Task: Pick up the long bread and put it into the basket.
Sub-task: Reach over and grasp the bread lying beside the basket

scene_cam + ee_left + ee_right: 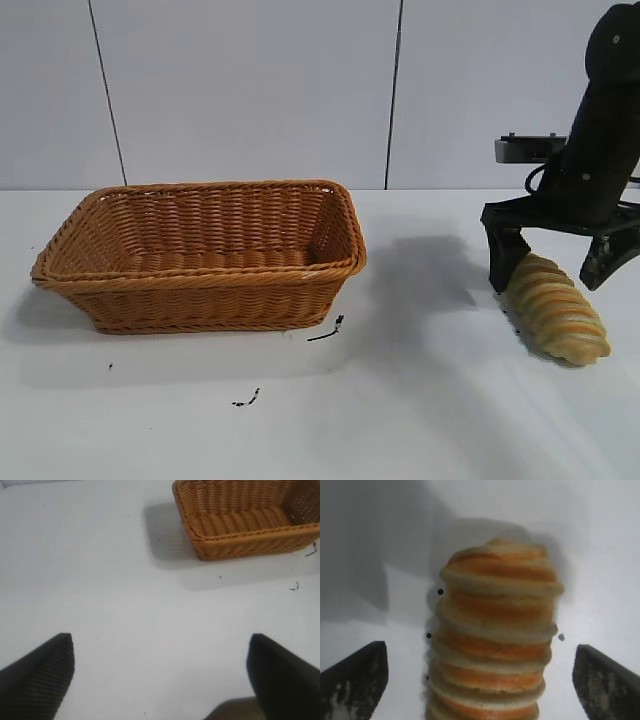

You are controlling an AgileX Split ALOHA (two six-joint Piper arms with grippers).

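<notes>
Fingers of my right gripper stand spread wide, one to each side of the long bread, with clear gaps on both flanks in the right wrist view; nothing is gripped. The loaf lies flat on the table, at the right of the exterior view, well apart from the basket. My right fingers bracket its far end, the near rounded end pointing toward the camera. Its ridged body runs between the two finger tips, roughly centred.

Step in hand, as I judge it: the approach for the pick. The grasp itself is not yet made.

Next move calls for lowering until the finger pads sit level with the loaf's sides, then closing across its width. The grip would fall toward one end rather than the middle, so the free end may sag or swing on lift; a firm closure is advisable. After that, a lift clear of the basket's braided rim and a carry across to the left.

Basket: upright, nothing seen inside, at the left of the table.

My left gripper hangs over bare table short of the basket, its fingers apart and holding nothing. Idle.
</notes>
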